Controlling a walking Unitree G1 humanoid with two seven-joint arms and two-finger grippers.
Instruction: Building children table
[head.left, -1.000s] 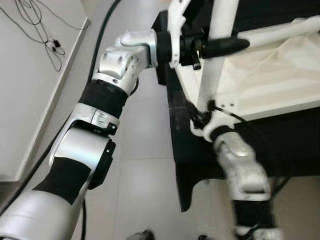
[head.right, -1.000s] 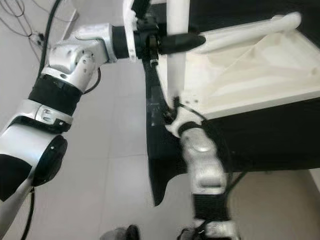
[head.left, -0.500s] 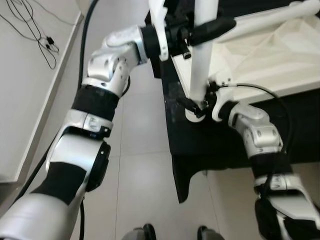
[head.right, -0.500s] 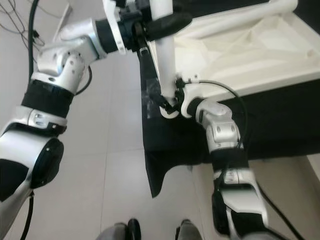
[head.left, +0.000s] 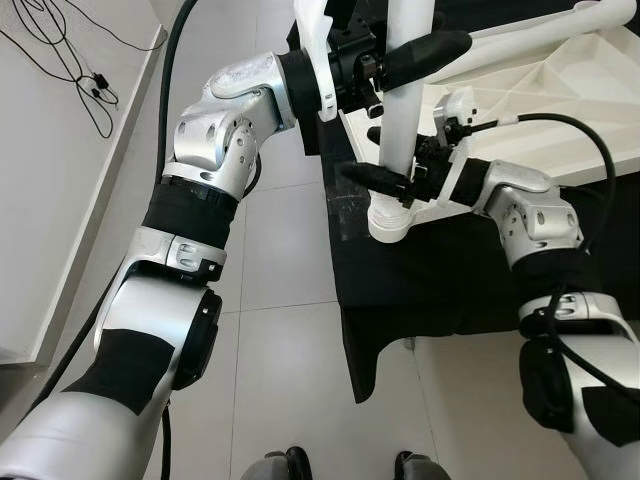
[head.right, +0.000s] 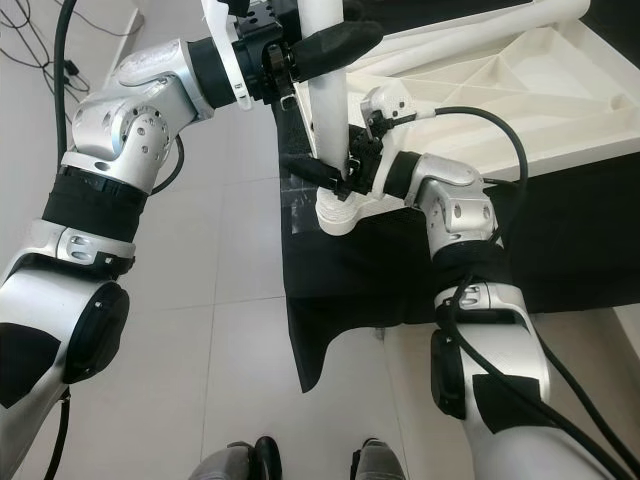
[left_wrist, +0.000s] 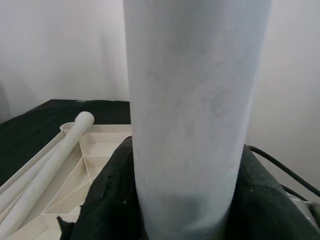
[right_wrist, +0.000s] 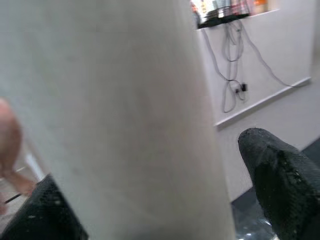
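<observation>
The white children's table (head.left: 560, 90) lies upside down on a black cloth. One white leg (head.left: 400, 110) stands upright at its near corner, its wide foot (head.left: 388, 222) on the cloth edge. High on that leg my left gripper (head.left: 438, 42) is shut; its wrist view has the leg (left_wrist: 190, 110) pressed between black pads (left_wrist: 110, 200). My right gripper (head.left: 362, 152) straddles the leg's lower part, open. In the right wrist view one finger (right_wrist: 280, 180) stands apart from the leg (right_wrist: 115, 115). A second leg (head.left: 540, 35) lies across the tabletop's underside.
The black cloth (head.left: 430, 280) hangs over the platform's edge toward the tiled floor (head.left: 280, 320). A thick black hose (head.left: 180, 40) and thin cables (head.left: 70, 60) run along the white wall at the left. A cable (head.left: 560, 120) loops off my right forearm.
My right arm has risen from the leg's foot to the lower part of the leg, fingers now either side of it. The left gripper has kept its hold on the leg.
</observation>
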